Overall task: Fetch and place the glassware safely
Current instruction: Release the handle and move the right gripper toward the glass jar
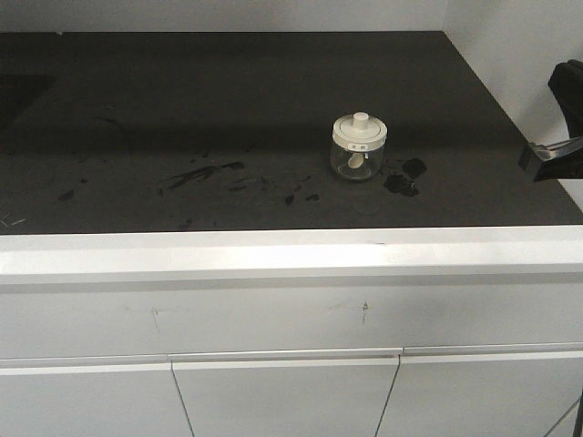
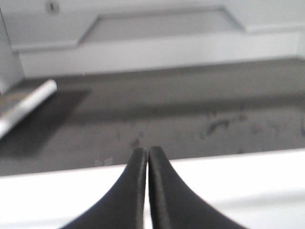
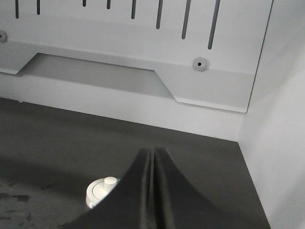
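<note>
Soft, dim light is falling on the dark worktop point(image 1: 228, 100), which is darkening toward 10 o'clock. My left wrist view is blurring, my left fingers point(image 2: 126, 195) excepted, and the white edge point(image 2: 248, 186) is glaring at 5 o'clock.

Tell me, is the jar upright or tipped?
Upright: the jar stands on its base on the counter, lid on top, knob up.

Open dark countertop point(image 1: 228, 109) surrounds the glass jar point(image 1: 359, 146) on every side, leaving passage free from front, left and above; the white side wall point(image 1: 510, 55) bounds the right.
</note>
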You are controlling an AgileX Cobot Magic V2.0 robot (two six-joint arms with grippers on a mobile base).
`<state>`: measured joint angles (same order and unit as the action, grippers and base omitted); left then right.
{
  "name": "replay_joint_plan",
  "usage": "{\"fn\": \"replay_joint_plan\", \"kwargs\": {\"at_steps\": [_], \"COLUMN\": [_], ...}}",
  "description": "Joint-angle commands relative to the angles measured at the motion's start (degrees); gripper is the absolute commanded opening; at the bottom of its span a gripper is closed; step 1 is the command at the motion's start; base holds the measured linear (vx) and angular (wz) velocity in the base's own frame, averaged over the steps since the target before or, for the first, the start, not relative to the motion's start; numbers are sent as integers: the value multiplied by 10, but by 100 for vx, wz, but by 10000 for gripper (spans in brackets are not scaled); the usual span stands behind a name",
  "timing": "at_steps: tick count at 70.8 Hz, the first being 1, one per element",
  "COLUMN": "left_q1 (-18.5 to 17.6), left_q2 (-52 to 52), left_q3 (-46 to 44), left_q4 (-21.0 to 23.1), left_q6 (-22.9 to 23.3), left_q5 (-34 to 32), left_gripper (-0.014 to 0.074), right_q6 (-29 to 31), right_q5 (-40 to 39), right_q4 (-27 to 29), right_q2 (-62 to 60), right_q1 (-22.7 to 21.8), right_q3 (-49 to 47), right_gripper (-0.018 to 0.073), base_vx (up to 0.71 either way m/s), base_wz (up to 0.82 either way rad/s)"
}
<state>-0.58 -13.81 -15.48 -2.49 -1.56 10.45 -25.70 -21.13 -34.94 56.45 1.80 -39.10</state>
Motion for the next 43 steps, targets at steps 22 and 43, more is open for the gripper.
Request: {"fn": "replay_joint_plan", "kwargs": {"at_steps": [22,43], "left_q1": [-3,-3], "left_q2": [40,40], "left_q3": [9,9], "left_q4": [1,1], "left_q6": [7,7], "left_q5": [-19,-15], "left_gripper": [-7,-7], "right_q6": [-14,-17], "right_q5": [-36,-36], "right_q4": [-4,-2], "right_q2": [-7,-3], "right_q1": [-3,-3], "right_q3": [-15,-15], "right_gripper": [-1,10], "base_vx": [0,0], "base_wz": [0,0]}}
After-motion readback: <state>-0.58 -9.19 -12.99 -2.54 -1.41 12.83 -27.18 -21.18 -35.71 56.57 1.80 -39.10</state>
